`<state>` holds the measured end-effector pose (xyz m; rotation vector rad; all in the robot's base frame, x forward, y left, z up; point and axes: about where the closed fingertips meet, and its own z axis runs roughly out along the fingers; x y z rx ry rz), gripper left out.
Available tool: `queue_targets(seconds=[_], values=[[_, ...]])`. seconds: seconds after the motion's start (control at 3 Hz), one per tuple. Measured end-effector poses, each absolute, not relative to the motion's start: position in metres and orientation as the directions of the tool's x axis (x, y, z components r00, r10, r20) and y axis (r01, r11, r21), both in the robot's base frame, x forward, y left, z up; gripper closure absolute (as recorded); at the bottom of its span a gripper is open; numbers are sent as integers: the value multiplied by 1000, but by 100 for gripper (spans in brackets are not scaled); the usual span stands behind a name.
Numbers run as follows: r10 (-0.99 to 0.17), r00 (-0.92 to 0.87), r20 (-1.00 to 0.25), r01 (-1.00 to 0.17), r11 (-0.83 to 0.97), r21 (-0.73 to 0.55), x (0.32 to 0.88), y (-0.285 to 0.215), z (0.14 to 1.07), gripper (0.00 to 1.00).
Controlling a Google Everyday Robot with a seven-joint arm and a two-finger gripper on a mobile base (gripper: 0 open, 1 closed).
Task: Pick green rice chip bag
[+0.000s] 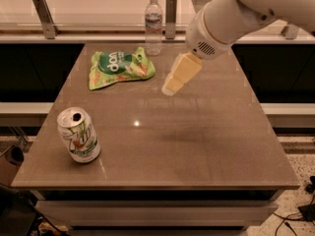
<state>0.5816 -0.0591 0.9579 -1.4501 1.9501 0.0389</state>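
Approach stage of the pick; the grasp is not yet made. The green rice chip bag (120,69) lies flat on the tabletop (197,146), left of the claw (172,85) in the camera view, near it but apart. The claw hangs above the tabletop, angled down towards the bag, touching and holding nothing; whether it is apart or together cannot be told. Reaching, closing on the bag and lifting remain. A soda can (78,135) stands well apart, nearer the front edge; a water bottle (153,26) stands beyond the claw.
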Motion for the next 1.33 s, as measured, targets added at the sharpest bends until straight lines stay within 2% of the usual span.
queue_targets(seconds=[0.33,0.67,1.33], values=[[-783,-75,-617,-846,378,-377,621,-10,957,0],[-784,-68,-617,-852,367,-372,626,-2,955,0],[-756,-37,-653,-880,334,-337,658,43,927,0]])
